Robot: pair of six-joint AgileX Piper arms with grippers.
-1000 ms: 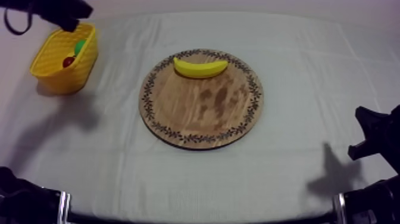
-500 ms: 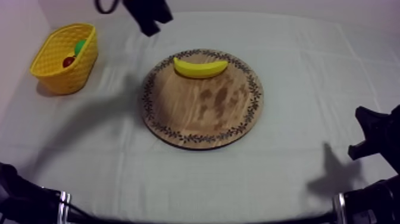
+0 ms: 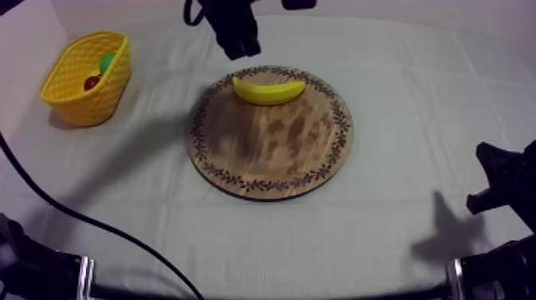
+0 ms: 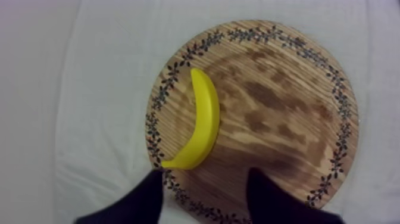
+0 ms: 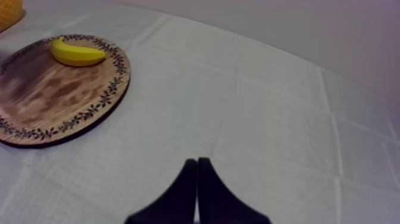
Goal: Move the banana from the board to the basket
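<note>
The yellow banana [image 3: 269, 90] lies on the far part of the round wooden board [image 3: 271, 151]. My left gripper [image 3: 242, 49] hangs just beyond the board's far rim, a little left of the banana. In the left wrist view its two black fingers [image 4: 143, 199] stand apart with nothing between them, over the board's rim [image 4: 178, 190] and close to one end of the banana [image 4: 202, 122]. The yellow basket [image 3: 64, 88] stands at the far left. My right gripper [image 3: 498, 179] rests low at the right; its fingers [image 5: 196, 179] lie together as a narrow wedge.
In the basket lie a green fruit [image 3: 107, 62] and a small red fruit [image 3: 92, 82]. From the right wrist, the board [image 5: 53, 95] with the banana [image 5: 76, 52] lies well away from the gripper across open cloth.
My left arm has swung right from over the basket to behind the board, and its fingers have opened. The right arm has not moved.
</note>
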